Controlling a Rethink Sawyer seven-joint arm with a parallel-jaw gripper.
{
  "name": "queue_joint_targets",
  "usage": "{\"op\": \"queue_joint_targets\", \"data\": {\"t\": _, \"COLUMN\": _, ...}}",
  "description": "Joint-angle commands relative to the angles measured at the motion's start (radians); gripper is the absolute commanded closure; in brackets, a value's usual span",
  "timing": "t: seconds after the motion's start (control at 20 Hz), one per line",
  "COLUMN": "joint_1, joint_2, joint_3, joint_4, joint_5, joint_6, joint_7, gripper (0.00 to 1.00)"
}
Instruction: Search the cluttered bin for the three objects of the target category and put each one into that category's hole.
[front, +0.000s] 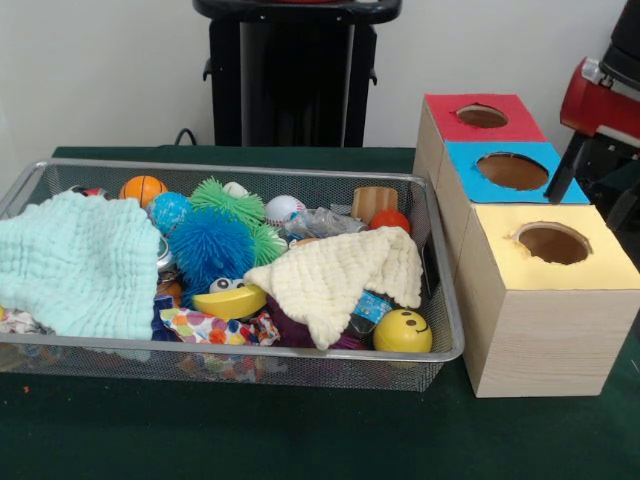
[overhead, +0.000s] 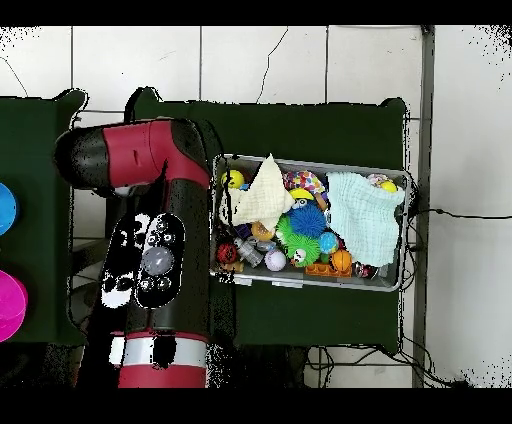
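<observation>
on the dark green table (front: 300, 440) the wire mesh bin (front: 250, 352) stands at the left in the front view, full of toys. one dotted fabric piece (front: 205, 327), with red, yellow and blue spots on white, lies at the near wall of the bin, just below a yellow toy with eyes (front: 230, 298). a second scrap of such printed fabric (front: 18, 321) shows at the near left corner, partly under the mint-green cloth (front: 80, 262). a third one cannot be found in either view. the cream cloth (front: 335, 275) lies over the right half of the bin, and a yellow smiley ball (front: 402, 331) rests beside it at the near right corner. behind are a blue spiky ball (front: 208, 245), a green spiky ball (front: 232, 203) and an orange ball (front: 143, 188).

right of the bin stands a row of three pale wooden boxes. the nearest has the yellow top with its round hole (front: 553, 243); behind it comes the blue-topped hole (front: 511, 171), then the red-topped hole (front: 481, 116).

from above, the red and black arm (overhead: 150, 250) is bent beside the bin, over the boxes. the gripper itself is seen at the right edge of the front view, its jaws open and empty.
</observation>
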Motion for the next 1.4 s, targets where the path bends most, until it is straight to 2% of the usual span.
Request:
{"op": "queue_joint_targets", "data": {"t": 0.05, "joint_1": -0.039, "joint_2": -0.011, "joint_3": 0.035, "joint_4": 0.002, "joint_5": -0.020, "joint_6": 0.107, "joint_7": 0.018, "gripper": 0.00}}
{"op": "queue_joint_targets", "data": {"t": 0.25, "joint_1": -0.038, "joint_2": -0.031, "joint_3": 0.009, "joint_4": -0.024, "joint_5": -0.050, "joint_6": 0.111, "joint_7": -0.003, "gripper": 0.00}}
{"op": "queue_joint_targets", "data": {"t": 0.7, "joint_1": -0.046, "joint_2": -0.036, "joint_3": -0.074, "joint_4": 0.013, "joint_5": -0.143, "joint_6": 0.036, "joint_7": -0.010, "gripper": 0.00}}
{"op": "queue_joint_targets", "data": {"t": 0.85, "joint_1": -0.043, "joint_2": -0.035, "joint_3": -0.109, "joint_4": 0.003, "joint_5": -0.191, "joint_6": 0.015, "joint_7": -0.018, "gripper": 0.00}}
{"op": "queue_joint_targets", "data": {"t": 1.05, "joint_1": -0.056, "joint_2": -0.028, "joint_3": -0.144, "joint_4": -0.030, "joint_5": -0.279, "joint_6": -0.078, "joint_7": -0.073, "gripper": 0.00}}
{"op": "queue_joint_targets", "data": {"t": 1.25, "joint_1": -0.108, "joint_2": -0.040, "joint_3": -0.098, "joint_4": -0.014, "joint_5": -0.324, "joint_6": -0.188, "joint_7": -0.146, "gripper": 0.00}}
{"op": "queue_joint_targets", "data": {"t": 1.4, "joint_1": -0.155, "joint_2": -0.046, "joint_3": -0.039, "joint_4": 0.015, "joint_5": -0.330, "joint_6": -0.251, "joint_7": -0.193, "gripper": 0.00}}
